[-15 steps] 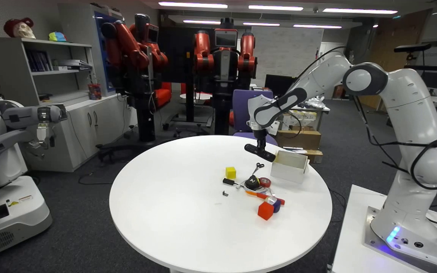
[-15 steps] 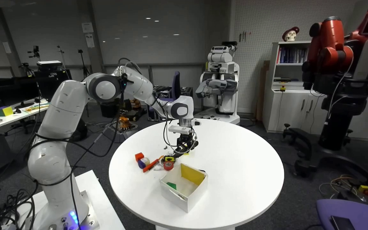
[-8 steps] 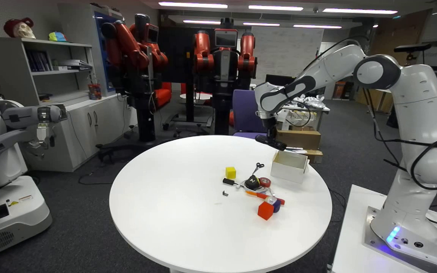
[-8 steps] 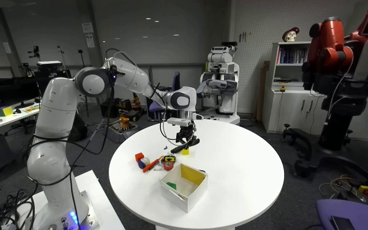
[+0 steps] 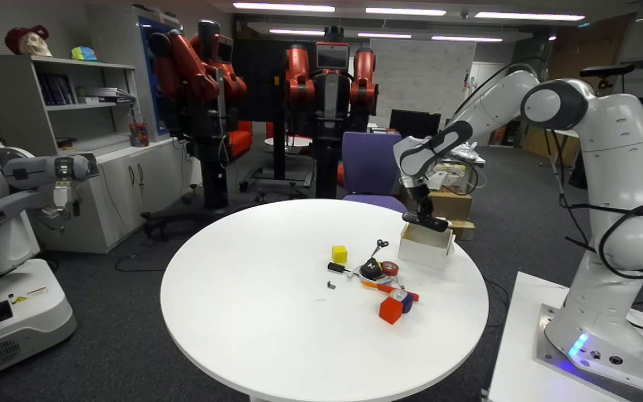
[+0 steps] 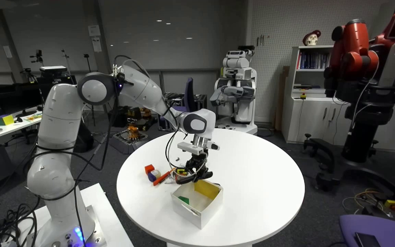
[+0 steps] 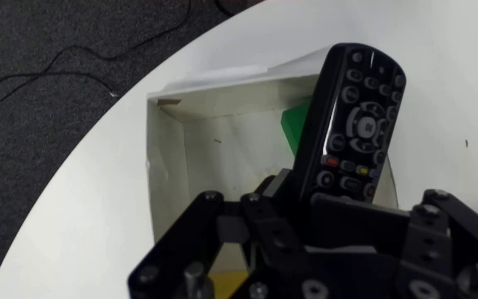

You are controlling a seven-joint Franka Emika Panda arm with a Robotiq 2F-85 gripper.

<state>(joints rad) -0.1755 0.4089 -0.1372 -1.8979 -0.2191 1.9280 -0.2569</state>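
A: What shows in an exterior view?

B: A black remote control [image 5: 437, 224] hangs over an open white box [image 5: 423, 257] on the round table [image 5: 265, 324]. A tape measure [image 5: 372, 268] and a roll of red tape [image 5: 390, 268] lie near the box, outside it.

A: And inside the box, in an exterior view?

B: A green block [image 6: 183, 199], with a yellow surface [image 6: 207, 189] along one inner side. Whether the remote control touches the box, I can't tell.

A: The wrist view?

B: The gripper [image 7: 322, 195] is clamped on the sides of the remote control, its buttons [image 7: 367, 127] in sight; the remote control hides part of the green block.
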